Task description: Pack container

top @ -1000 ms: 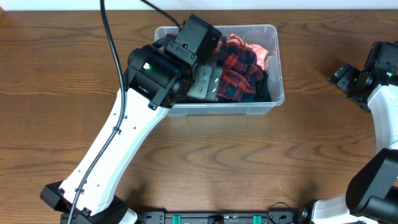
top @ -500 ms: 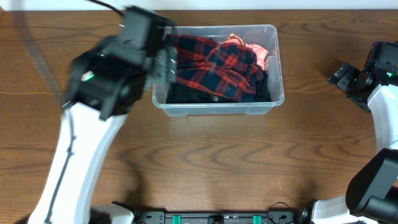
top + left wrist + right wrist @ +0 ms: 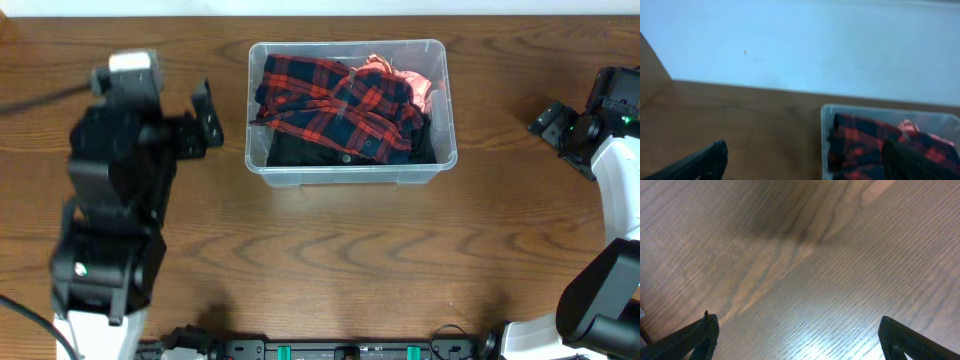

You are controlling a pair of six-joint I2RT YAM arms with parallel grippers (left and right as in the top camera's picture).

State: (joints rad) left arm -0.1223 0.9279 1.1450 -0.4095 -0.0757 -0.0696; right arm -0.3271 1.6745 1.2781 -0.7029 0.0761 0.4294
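The clear container [image 3: 441,162] stands at the back middle of the table and holds a red and navy plaid shirt [image 3: 340,105], a pink garment [image 3: 415,84] and dark cloth [image 3: 310,150]. My left gripper [image 3: 205,120] is open and empty, left of the container and apart from it. In the left wrist view the container [image 3: 826,131] and the plaid shirt [image 3: 860,145] show at lower right, between my open fingers [image 3: 802,160]. My right gripper [image 3: 548,120] is open and empty at the far right; its wrist view [image 3: 797,335] shows only bare wood.
The wooden table [image 3: 350,260] spreads around the container. A pale wall [image 3: 800,45] runs behind the table's back edge. The left arm's body [image 3: 110,230] stands over the table's left side.
My left arm has pulled out of the container and swung to the left. The plaid shirt now lies uncovered in the container. The right arm has not moved.
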